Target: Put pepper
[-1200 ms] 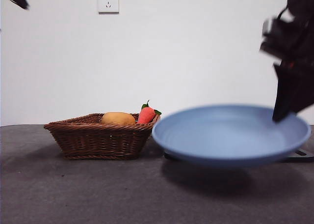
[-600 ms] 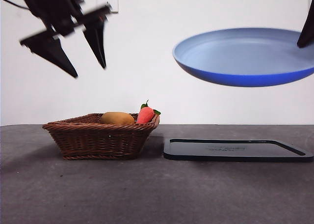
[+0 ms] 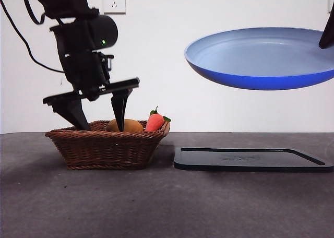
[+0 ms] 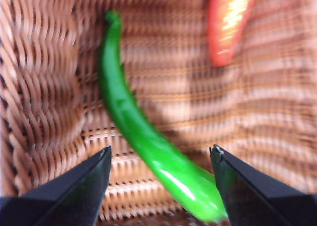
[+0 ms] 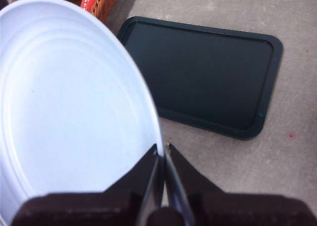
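Hanging spread wide over the wicker basket [image 3: 107, 143], the left gripper [image 4: 161, 159] is being shown with its jaws parted and nothing between them yet. Directly under that gap, the pepper [image 4: 143, 137] is being seen lying on the woven floor of the basket, its thick end between the two jaws and its thin end pointing away toward the far wall. In the front view the left gripper [image 3: 99, 120] is being seen with its tips dipped to about the basket's rim.

Off to the other side, the right gripper [image 5: 162, 154] is being shown clamped on the rim of the blue plate [image 5: 64, 107], and the plate [image 3: 261, 58] is being held in the air above the dark tray [image 3: 250, 158], well apart from the basket.

The step in hand is being judged as the reach for the pepper, with the grasp not yet made. The next move is being judged to call for a lowering around the pepper's thick part, then a closing across its width, with care taken that the curved, glossy skin is not squeezed out sideways.

Being counted now: one pepper, one carrot-like toy [image 3: 155, 121], one potato-like item [image 3: 130, 126], one basket, one plate, one tray, two grippers.
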You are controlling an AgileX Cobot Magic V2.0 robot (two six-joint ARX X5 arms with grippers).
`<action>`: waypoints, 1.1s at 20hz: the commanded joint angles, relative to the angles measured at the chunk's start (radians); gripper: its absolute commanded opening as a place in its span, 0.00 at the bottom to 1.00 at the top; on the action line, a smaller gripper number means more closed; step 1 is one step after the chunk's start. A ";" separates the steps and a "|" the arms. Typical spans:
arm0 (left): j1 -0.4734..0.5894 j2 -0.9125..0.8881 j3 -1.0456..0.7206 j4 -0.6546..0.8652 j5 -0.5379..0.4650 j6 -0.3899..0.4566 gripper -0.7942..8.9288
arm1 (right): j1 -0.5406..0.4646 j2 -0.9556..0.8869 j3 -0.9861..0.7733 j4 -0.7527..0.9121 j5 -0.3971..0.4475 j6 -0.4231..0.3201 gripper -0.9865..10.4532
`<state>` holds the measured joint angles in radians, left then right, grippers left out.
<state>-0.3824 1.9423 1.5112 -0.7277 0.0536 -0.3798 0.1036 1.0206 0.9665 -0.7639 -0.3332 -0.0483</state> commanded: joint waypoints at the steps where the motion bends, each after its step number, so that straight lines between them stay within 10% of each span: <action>1: -0.004 0.037 0.021 0.018 -0.003 -0.021 0.44 | 0.002 0.004 0.021 0.006 -0.008 0.013 0.09; 14: -0.007 0.093 0.021 0.053 -0.026 -0.047 0.44 | 0.002 0.004 0.021 0.005 -0.009 0.008 0.09; 22: -0.015 0.099 0.021 0.073 0.002 -0.064 0.22 | 0.002 0.004 0.021 0.005 -0.008 0.005 0.09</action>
<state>-0.3901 2.0125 1.5124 -0.6525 0.0483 -0.4389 0.1036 1.0206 0.9665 -0.7696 -0.3370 -0.0486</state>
